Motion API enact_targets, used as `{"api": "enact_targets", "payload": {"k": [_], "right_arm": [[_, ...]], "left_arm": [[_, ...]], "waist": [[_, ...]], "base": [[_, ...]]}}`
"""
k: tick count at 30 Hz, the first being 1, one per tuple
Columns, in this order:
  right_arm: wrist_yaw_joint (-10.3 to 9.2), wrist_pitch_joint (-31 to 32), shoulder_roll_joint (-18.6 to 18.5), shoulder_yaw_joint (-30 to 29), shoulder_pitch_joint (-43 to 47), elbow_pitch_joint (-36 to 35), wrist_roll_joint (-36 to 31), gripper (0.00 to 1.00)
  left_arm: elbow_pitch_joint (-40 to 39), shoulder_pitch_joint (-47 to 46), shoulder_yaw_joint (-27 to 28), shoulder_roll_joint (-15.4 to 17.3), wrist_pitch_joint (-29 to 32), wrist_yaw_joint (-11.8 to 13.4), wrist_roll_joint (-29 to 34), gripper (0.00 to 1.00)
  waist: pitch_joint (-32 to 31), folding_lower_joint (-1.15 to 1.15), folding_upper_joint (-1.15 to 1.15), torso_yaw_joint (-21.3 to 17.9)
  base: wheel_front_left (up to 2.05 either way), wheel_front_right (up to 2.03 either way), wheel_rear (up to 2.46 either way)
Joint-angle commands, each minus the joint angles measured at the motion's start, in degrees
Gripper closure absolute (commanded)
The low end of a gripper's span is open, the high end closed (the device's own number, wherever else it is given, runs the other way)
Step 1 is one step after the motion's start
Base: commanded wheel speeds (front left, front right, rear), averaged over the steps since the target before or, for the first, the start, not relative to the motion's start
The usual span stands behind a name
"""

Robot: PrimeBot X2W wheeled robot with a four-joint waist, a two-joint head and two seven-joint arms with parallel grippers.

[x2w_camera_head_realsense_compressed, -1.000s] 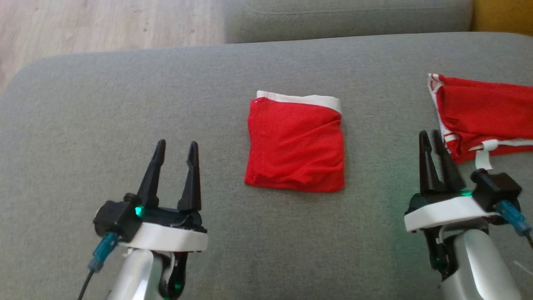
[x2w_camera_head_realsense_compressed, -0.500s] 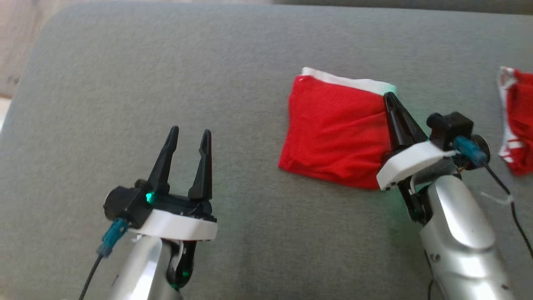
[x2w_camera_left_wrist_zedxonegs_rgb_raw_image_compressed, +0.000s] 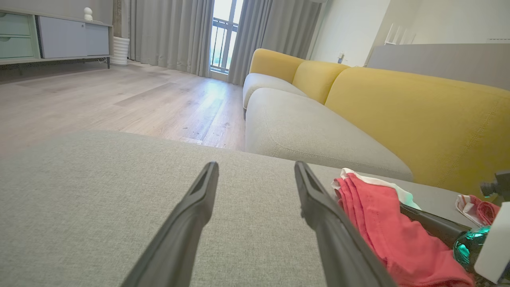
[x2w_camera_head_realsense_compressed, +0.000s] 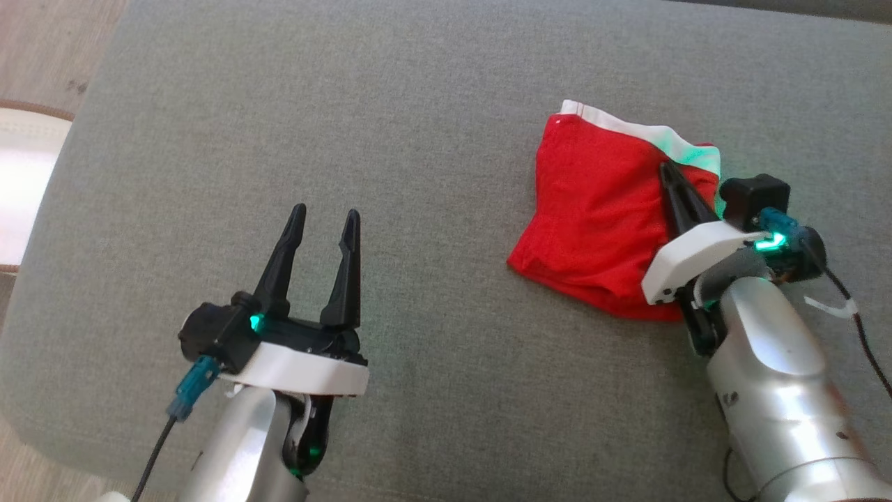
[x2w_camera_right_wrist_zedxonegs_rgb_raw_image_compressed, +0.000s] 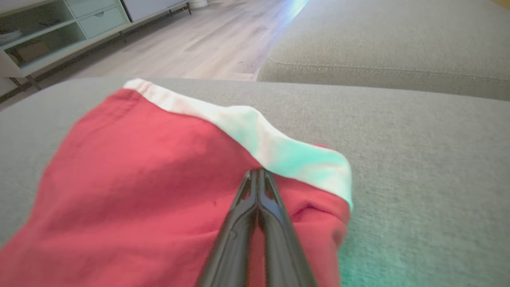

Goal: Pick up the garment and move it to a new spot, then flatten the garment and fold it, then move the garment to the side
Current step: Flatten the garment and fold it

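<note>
Jaws: right gripper (x2w_camera_head_realsense_compressed: 667,169) pinched tight on the garment (x2w_camera_head_realsense_compressed: 592,209); left gripper (x2w_camera_head_realsense_compressed: 326,211) spread wide, holding nothing.
Garment: soft red knit, white-trimmed, folded squarish, rumpled, lying at the right.
Cushion (x2w_camera_head_realsense_compressed: 418,125): grey woven, flat, rounded corners.

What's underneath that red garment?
The grey cushion shows all round the garment, so it lies on that. Anything between its folds is covered.
</note>
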Motion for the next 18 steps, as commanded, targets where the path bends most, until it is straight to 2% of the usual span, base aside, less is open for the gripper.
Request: {"api": "enact_targets", "payload": {"k": [1, 9, 18], "right_arm": [[-0.04, -2.3, 0.6, 3.2, -2.0, -1.5, 1.8, 1.00], [-0.04, -3.4, 0.6, 14.0, -3.4, -3.4, 9.0, 1.00], [-0.04, 3.0, 0.6, 19.9, -3.9, 3.7, 10.2, 1.00]], "left_arm": [[-1.5, -1.0, 1.7, 0.5, -0.5, -0.2, -0.6, 0.00], [-1.7, -0.9, 1.0, 0.5, -0.5, 0.0, -1.3, 0.00], [-1.6, -1.2, 0.5, 0.5, -0.5, 0.1, -1.5, 0.00]], "waist": [[-0.7, -0.01, 0.00, -0.2], [-1.1, -0.01, 0.00, -0.4], [-0.4, -0.01, 0.00, 0.1]], "base": [[0.00, 0.00, 0.00], [0.00, 0.00, 0.00], [0.00, 0.00, 0.00]]}}
